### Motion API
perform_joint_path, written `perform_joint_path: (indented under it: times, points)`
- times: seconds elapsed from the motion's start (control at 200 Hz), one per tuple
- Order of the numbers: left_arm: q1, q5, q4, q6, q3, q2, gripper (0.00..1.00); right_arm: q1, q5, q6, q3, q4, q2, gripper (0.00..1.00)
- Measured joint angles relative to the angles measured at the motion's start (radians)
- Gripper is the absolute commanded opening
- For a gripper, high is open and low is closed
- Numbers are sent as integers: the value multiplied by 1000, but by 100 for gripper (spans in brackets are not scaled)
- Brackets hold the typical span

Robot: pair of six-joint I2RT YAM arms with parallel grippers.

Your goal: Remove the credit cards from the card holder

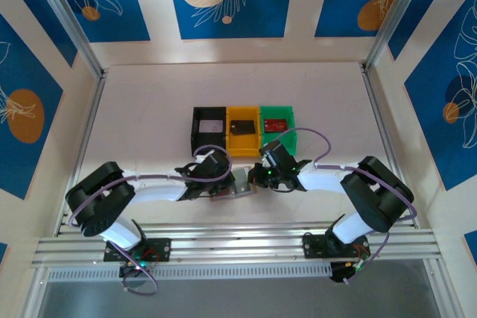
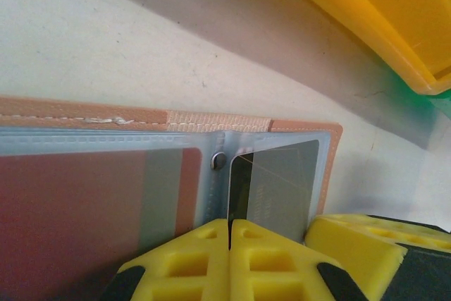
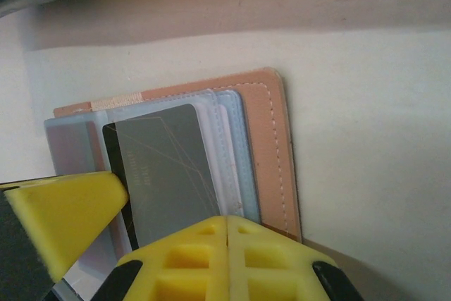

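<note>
Card holder (image 2: 303, 126) lies open & flat on table (image 2: 106, 40), right under the tips of both grippers. Tan outer edge is on the far side, pale blue pocket panels face up. Dark grey credit card (image 2: 275, 181) sits in a clear pocket just ahead-right of L gripper (image 2: 229, 230), its near end running under the pads. L gripper is clenched, pads pressed tog.; can't tell if anything thin is caught btwn them. R gripper (image 3: 227, 234) is also clenched, over the same card's near end, just beside the L one. Beyond both: black bin (image 1: 195, 128) w/ pale card (image 1: 213, 124), yellow bin (image 1: 244, 147) w/ black card (image 1: 240, 127), green bin (image 1: 292, 121) w/ red card (image 1: 276, 124).
</note>
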Motion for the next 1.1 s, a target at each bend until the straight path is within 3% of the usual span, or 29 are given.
perform_joint_path:
  times: [1.1]
  points:
    - [-1,3,12,61,-109,-173,0,-11,14,-24,-13,-166,-96,4]
